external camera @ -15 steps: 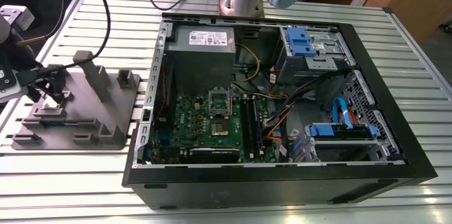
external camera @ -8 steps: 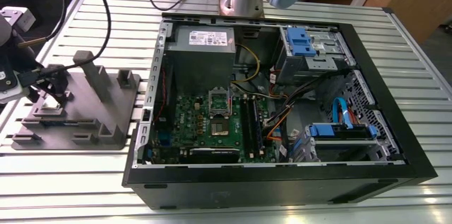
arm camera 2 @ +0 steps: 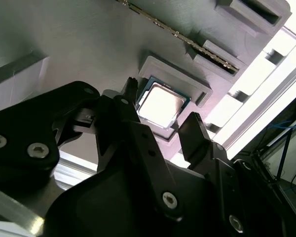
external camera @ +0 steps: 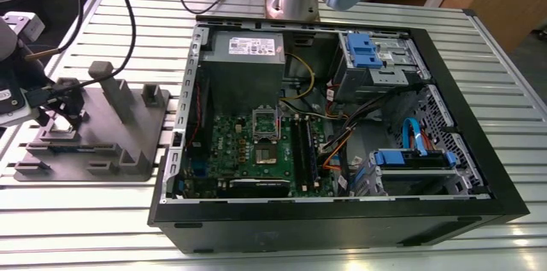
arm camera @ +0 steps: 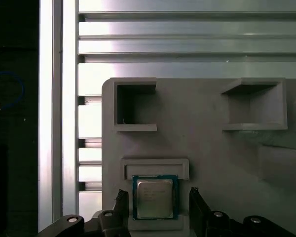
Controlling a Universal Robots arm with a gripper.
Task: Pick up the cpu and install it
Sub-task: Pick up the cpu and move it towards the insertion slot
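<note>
The cpu [arm camera: 155, 197] is a small silver-topped square chip lying flat in a shallow pocket of the grey fixture [arm camera: 202, 143]. In the second wrist view the cpu [arm camera 2: 160, 104] lies between my two black fingers. My gripper [arm camera: 158, 193] is open and straddles the chip, one finger on each side with a small gap to its edges. In the exterior view my gripper [external camera: 60, 122] hangs low over the fixture [external camera: 120, 130] at the exterior view's left. In the second wrist view my gripper [arm camera 2: 163, 104] holds nothing.
An open black computer case [external camera: 478, 156] lies to the exterior view's right of the fixture, with the green motherboard [external camera: 248, 149] and its dark socket [external camera: 266, 123] inside. Grey posts [external camera: 107, 82] stand on the fixture. Everything rests on a slatted aluminium table [external camera: 86, 220].
</note>
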